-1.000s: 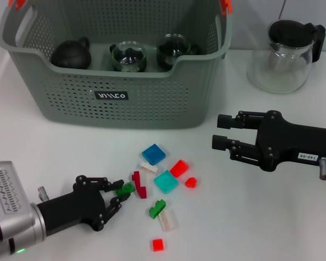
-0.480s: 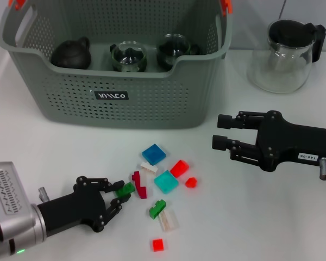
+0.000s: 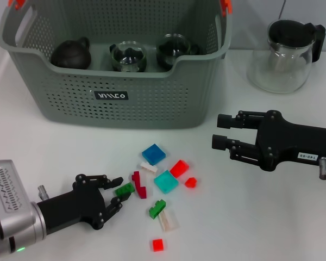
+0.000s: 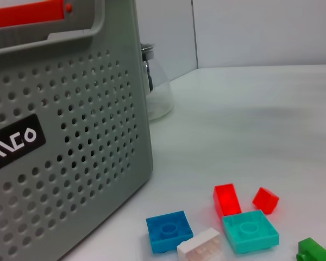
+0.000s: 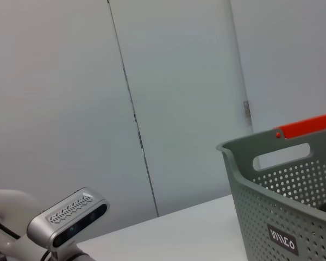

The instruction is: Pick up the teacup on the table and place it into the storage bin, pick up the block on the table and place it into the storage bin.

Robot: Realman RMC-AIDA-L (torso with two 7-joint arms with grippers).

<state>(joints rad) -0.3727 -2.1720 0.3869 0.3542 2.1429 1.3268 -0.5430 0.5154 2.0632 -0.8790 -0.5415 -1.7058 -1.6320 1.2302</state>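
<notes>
The left tool [image 3: 115, 192] lies low on the white worktop [image 3: 261, 217], fingers apart around a small green plastic block [image 3: 125, 189], ready to pinch. Behind it stands the grey-green perforated storage bin [image 3: 114, 87]. Right of the bin, the right tool [image 3: 223, 132] hovers idle, prongs spread.

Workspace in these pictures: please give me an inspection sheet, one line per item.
Surface: white table.
Job's things: storage bin holds a dark teapot and two glass teacups; loose blocks lie in front of it.
Clutter: glass pitcher, beside the bin.
Grippers: left gripper open around a green block; right gripper open, hovering.
Cables: nothing seen.
Surroundings: plain wall panels.
</notes>
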